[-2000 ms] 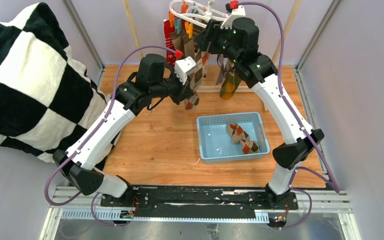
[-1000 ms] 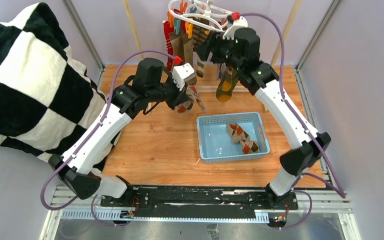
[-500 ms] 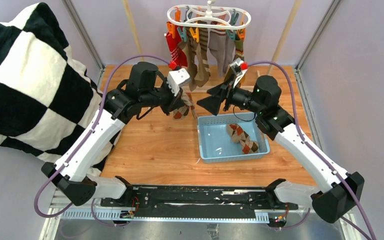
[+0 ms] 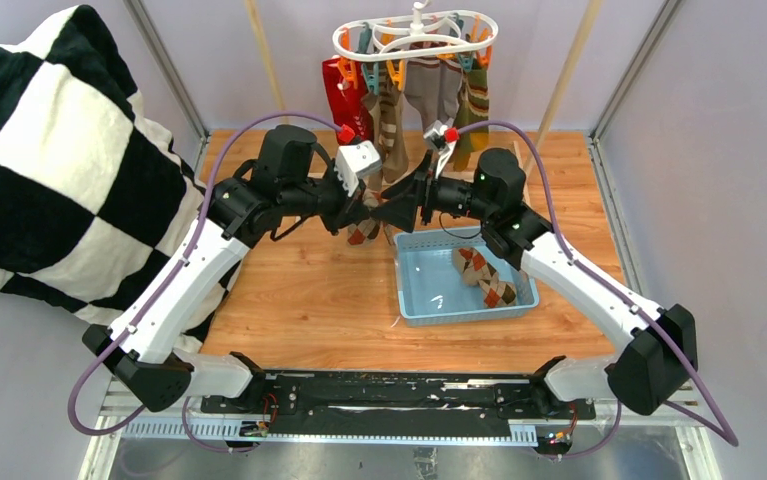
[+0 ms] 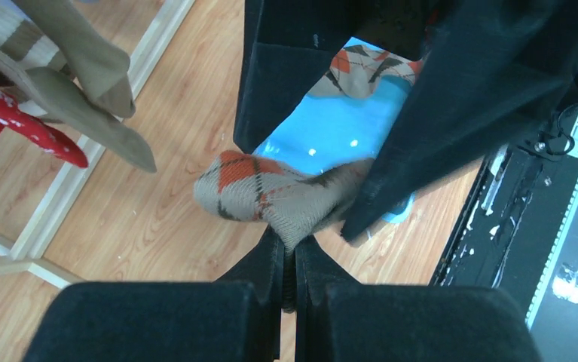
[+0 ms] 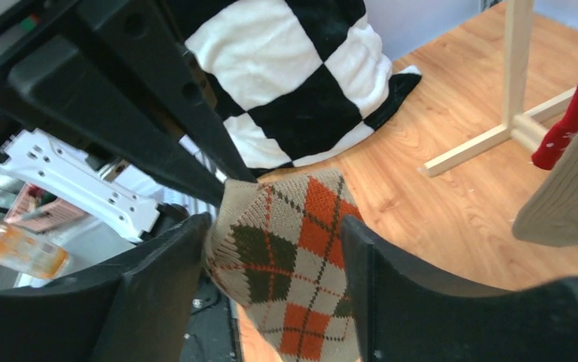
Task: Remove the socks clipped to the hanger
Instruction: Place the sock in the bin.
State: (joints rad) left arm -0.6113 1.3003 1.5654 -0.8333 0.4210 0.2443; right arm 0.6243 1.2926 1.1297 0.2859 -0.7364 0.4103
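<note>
Argyle sock [image 5: 270, 197] off hanger [image 4: 414, 40], pinched in closed left end effector [image 5: 289, 264] above tabletop [image 4: 309, 290] middle, beside basket [image 4: 409, 300]. Right end effector [image 6: 274, 226] open, straddling it: close squarely before left releases.

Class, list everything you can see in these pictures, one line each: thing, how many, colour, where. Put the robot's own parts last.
hanger: one, white with orange and teal pegs, hung at the back
hanging socks: at least four, red, taupe striped, grey, olive, clipped to the hanger
held sock: one, brown, orange and cream argyle, off the hanger, just left of the basket
second argyle sock: one, same colours, lying in the basket
basket: one, light blue, on the table right of centre
blanket: one, black-and-white checkered, far left
wooden rack: one, pale wood, at the back
table: one, orange-brown wood
left gripper: one, black, shut on the held sock
right gripper: one, black, open, fingers either side of the held sock
</note>
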